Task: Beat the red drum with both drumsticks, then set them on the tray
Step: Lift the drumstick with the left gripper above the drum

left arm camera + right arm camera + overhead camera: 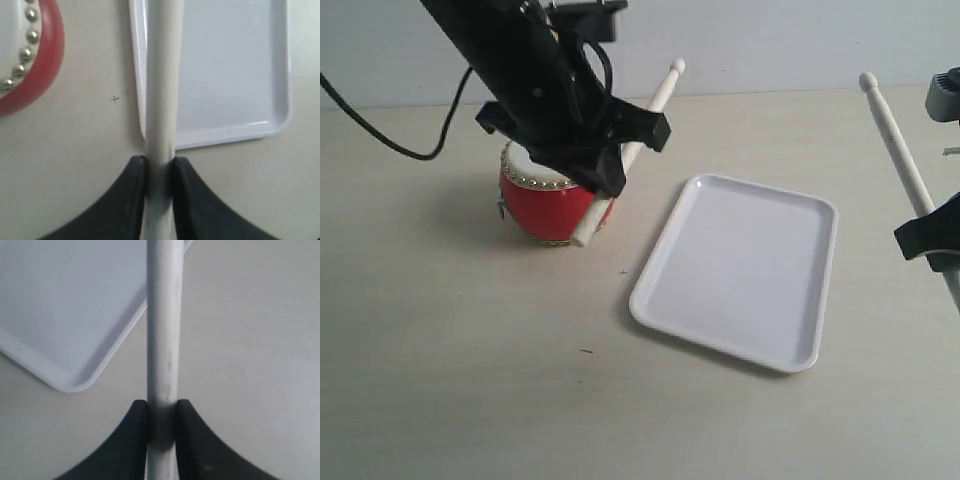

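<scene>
Exterior view: one red drum [535,205], one tray [740,270], two drumsticks [655,100]; left fingers [131,202] clamp one, right fingers [131,445] the other.

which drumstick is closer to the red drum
The drumstick clamped by the left gripper: its butt end overlaps the red drum in the exterior view, while the right gripper holds the other drumstick beyond the tray.

Just a plain beige bench [460,400], pale wall [780,40] at the far edge, a tiny cross mark [623,272] mid-bench and a dark speck [585,350] nearer.
</scene>
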